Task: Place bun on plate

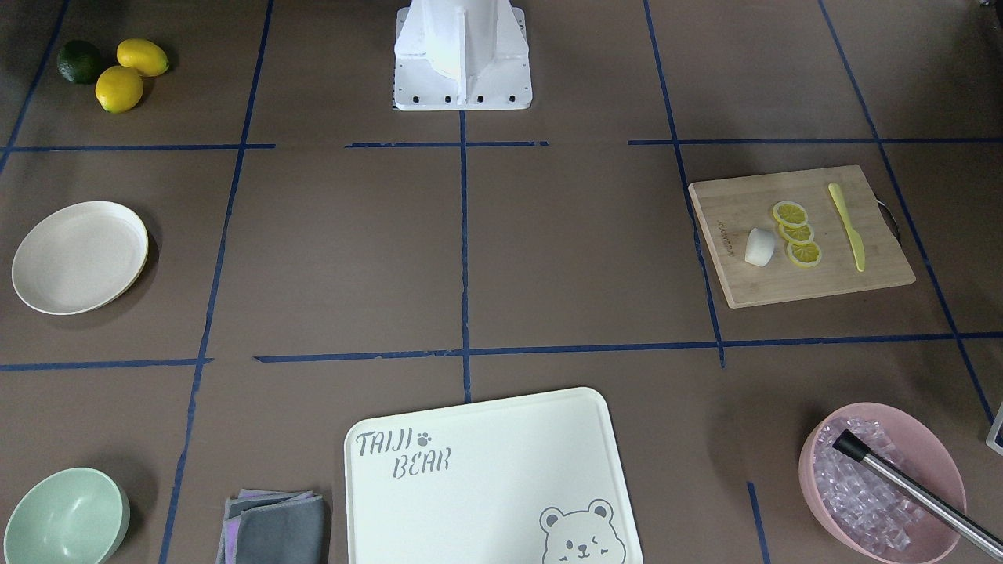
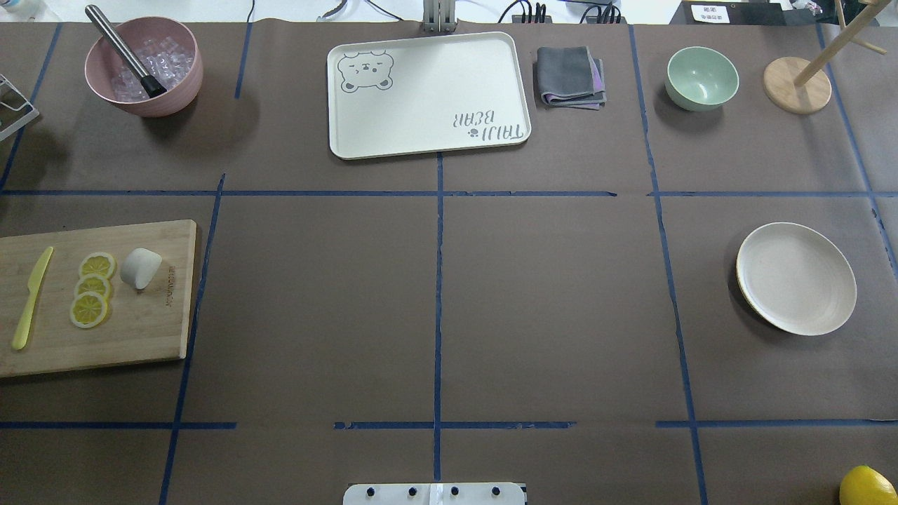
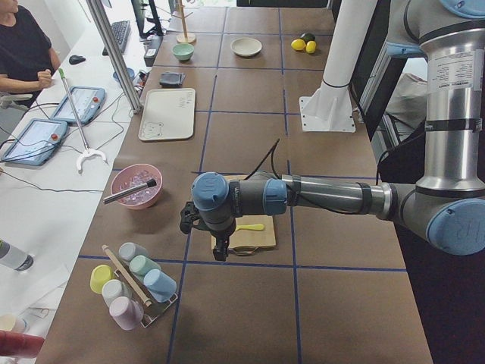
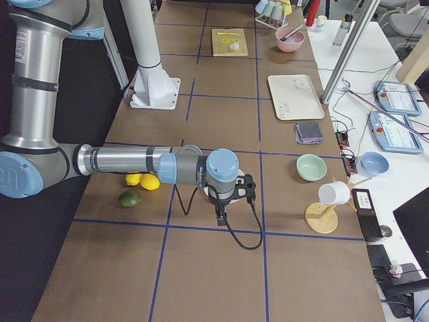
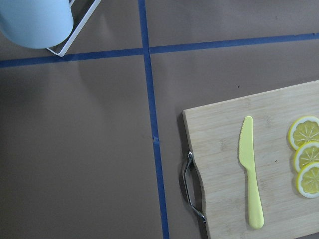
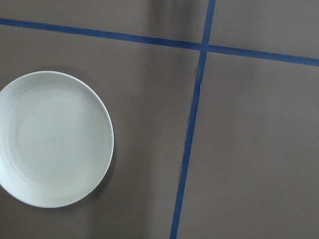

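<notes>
Two arms hang over opposite ends of the table, and the bun sits on the board, well apart from the plate.

Over on the robot's left side, the bun (image 2: 141,268) lies on the wooden cutting board (image 2: 133,330), just beside a row of three lemon slices (image 2: 92,288), with a yellow knife (image 2: 31,298) further out past them. The plate (image 2: 796,278) rests flat on the brown table (image 2: 435,294) on the robot's right side, right across from the board. The left gripper (image 3: 220,254) hovers above the board's outer end, fingers pointing down, and the right gripper (image 4: 221,218) hangs close to the plate. From the side views alone I cannot tell how wide either pair of jaws stands.
</notes>
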{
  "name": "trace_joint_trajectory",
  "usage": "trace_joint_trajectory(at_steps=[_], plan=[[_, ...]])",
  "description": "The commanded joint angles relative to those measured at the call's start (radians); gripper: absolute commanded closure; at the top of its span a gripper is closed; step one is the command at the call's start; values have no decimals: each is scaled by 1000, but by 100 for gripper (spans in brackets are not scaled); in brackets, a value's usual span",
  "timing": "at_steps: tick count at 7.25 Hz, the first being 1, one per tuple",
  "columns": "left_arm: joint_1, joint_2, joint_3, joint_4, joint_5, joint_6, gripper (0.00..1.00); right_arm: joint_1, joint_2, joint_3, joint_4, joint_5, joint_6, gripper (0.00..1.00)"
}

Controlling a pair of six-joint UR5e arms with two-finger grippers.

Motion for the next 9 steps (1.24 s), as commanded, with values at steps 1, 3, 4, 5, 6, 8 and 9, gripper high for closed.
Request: trace_joint_trajectory(at_steps=[1, 3, 4, 5, 6, 8, 9], plan=[[-3, 11, -18, -5, 2, -5, 0, 0, 1, 0, 2, 0, 3, 0], [0, 5, -35, -2, 2, -5, 0, -3, 5, -4, 6, 3, 18, 0], [4, 3, -35, -3, 4, -8, 0, -3, 2, -8, 11, 0, 18, 0], [4, 6, -35, -3, 4, -8, 0, -3, 4, -8, 13, 0, 23, 0], [4, 11, -47, -2, 4, -9, 0, -6, 7, -8, 13, 1, 41, 0], [6, 46, -58, -6, -2, -8, 0, -84, 19, -3, 49, 3, 171, 0], [6, 49, -58, -9, 1, -6, 0, -102, 16, -14, 101, 1, 190, 0]])
